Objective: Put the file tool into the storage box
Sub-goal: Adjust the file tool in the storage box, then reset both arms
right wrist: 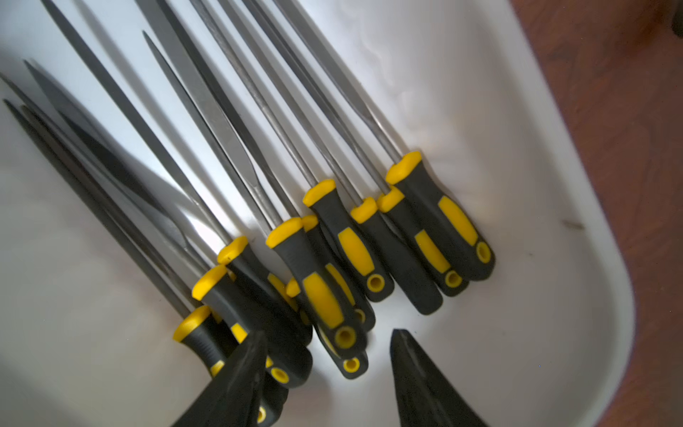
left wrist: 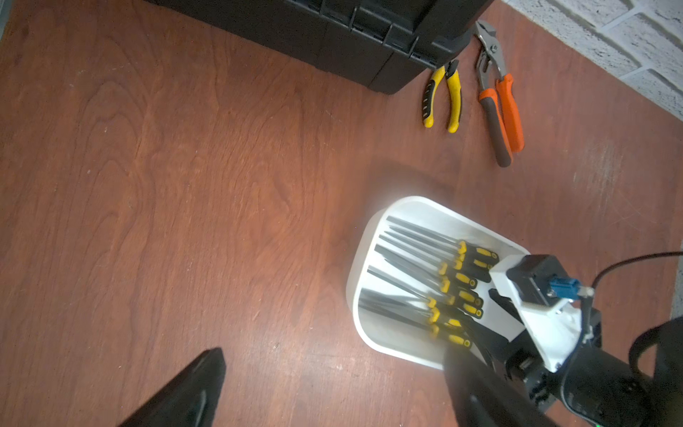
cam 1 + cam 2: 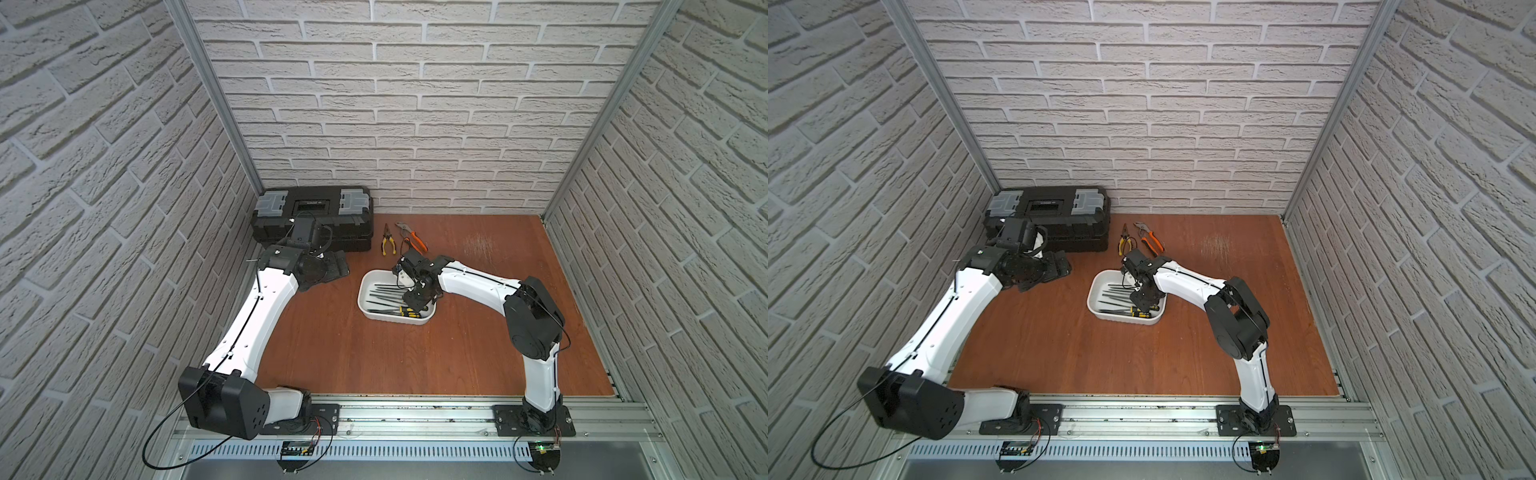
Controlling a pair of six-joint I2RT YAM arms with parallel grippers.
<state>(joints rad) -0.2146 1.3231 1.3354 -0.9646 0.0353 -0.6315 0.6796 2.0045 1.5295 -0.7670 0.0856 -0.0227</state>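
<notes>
Right arm folded low over the white storage box [image 3: 362, 296]. The right gripper [image 1: 328, 332] points down into it, jaws parted, gripping nothing. Files [image 1: 354, 251] lie flat in the box, yellow-black handles bunched at one end. Left gripper [image 2: 334, 353] hangs beside the black toolbox [image 3: 313, 216], jaws wide, empty.

storage box [image 3: 365, 291]: files [image 3: 383, 296] inside | right arm [image 3: 469, 284]: over box
</notes>
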